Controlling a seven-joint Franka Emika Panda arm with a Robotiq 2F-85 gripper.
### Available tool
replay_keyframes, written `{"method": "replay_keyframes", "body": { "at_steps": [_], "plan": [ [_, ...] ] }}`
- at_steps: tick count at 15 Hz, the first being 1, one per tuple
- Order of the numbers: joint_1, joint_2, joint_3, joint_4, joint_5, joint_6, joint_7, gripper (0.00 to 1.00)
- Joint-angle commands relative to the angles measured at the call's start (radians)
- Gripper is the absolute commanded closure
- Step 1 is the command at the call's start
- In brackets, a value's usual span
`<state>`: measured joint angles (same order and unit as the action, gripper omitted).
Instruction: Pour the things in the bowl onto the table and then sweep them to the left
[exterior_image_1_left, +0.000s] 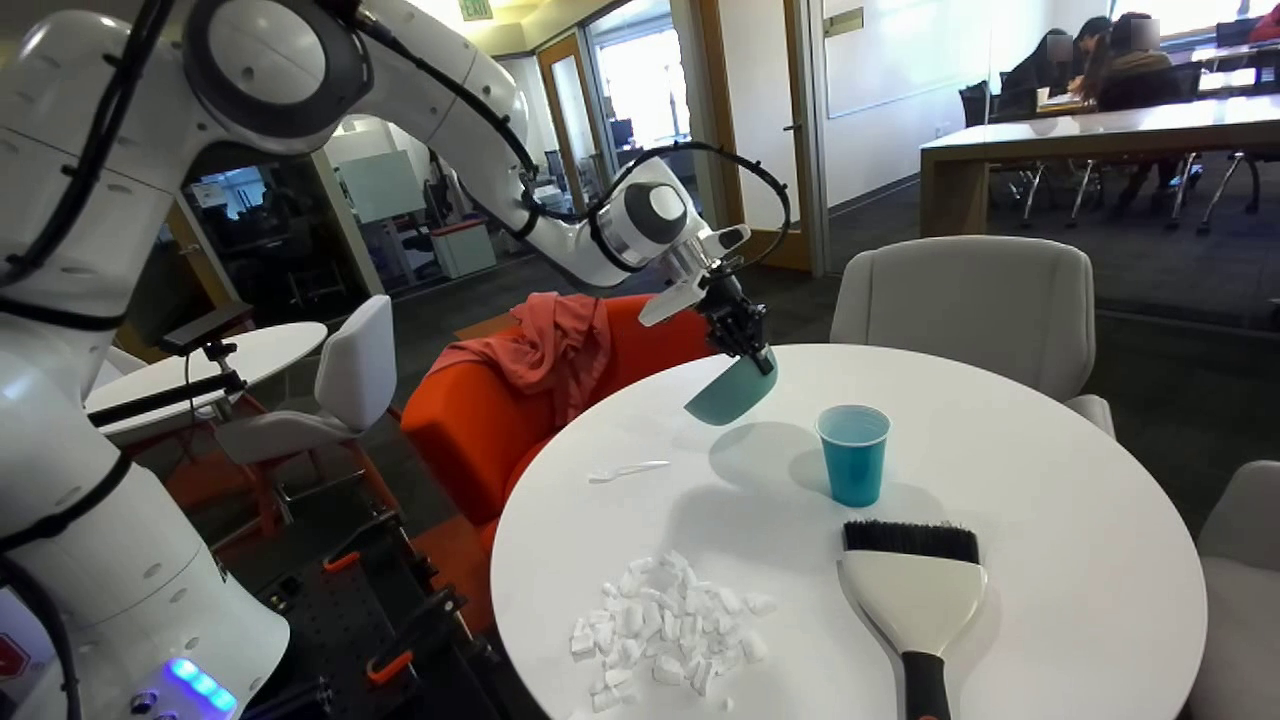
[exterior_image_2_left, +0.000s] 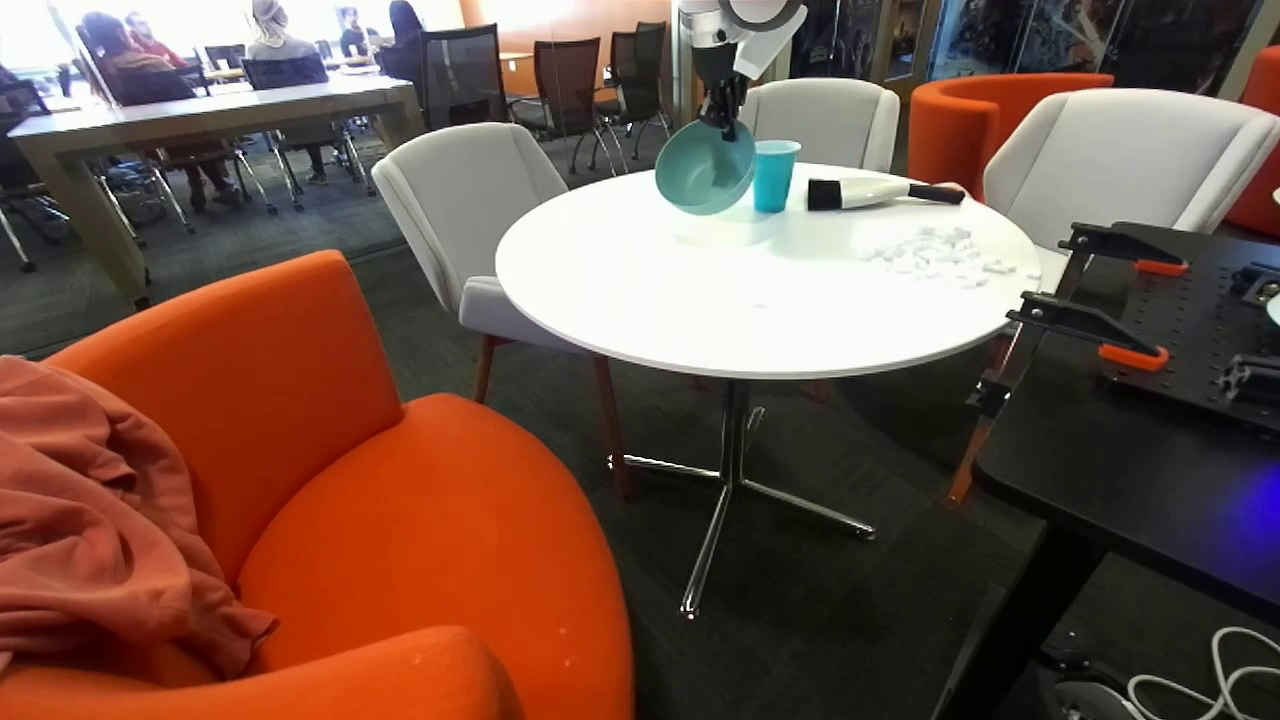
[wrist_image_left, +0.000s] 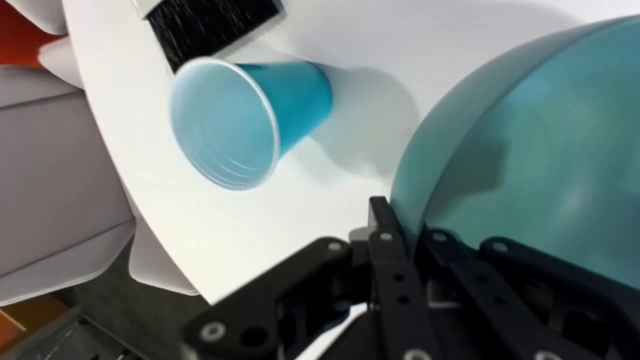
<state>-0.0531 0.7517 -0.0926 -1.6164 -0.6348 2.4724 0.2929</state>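
Bits (exterior_image_1_left: 630, 618): heaped on the table (exterior_image_1_left: 1080, 510), near the edge facing the black stand (exterior_image_2_left: 1100, 480). Bowl (exterior_image_2_left: 705, 168): pinched by its rim in the gripper (wrist_image_left: 406, 225), tilted, clear above the surface. Cup (exterior_image_1_left: 853, 460): upright, near the brush (exterior_image_1_left: 915, 590). Utensil (exterior_image_1_left: 628, 471): flat, near the edge by the orange chair (exterior_image_2_left: 430, 540).

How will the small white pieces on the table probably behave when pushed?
The white pieces look angular, so they would probably slide rather than roll. Lying loose, they may scatter. The table looks smooth, so friction is probably low.
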Motion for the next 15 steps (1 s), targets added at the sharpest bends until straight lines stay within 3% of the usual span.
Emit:
{"method": "replay_keyframes", "body": {
  "at_steps": [1, 4, 8, 15],
  "plan": [
    [-0.034, 0.062, 0.051, 0.098, 0.184, 0.009, -0.228, 0.98],
    [-0.058, 0.131, 0.091, 0.194, 0.332, -0.022, -0.418, 0.98],
    [-0.099, 0.222, 0.145, 0.308, 0.433, -0.025, -0.621, 0.98],
    [-0.119, 0.334, 0.168, 0.459, 0.497, -0.110, -0.761, 0.97]
  ]
}}
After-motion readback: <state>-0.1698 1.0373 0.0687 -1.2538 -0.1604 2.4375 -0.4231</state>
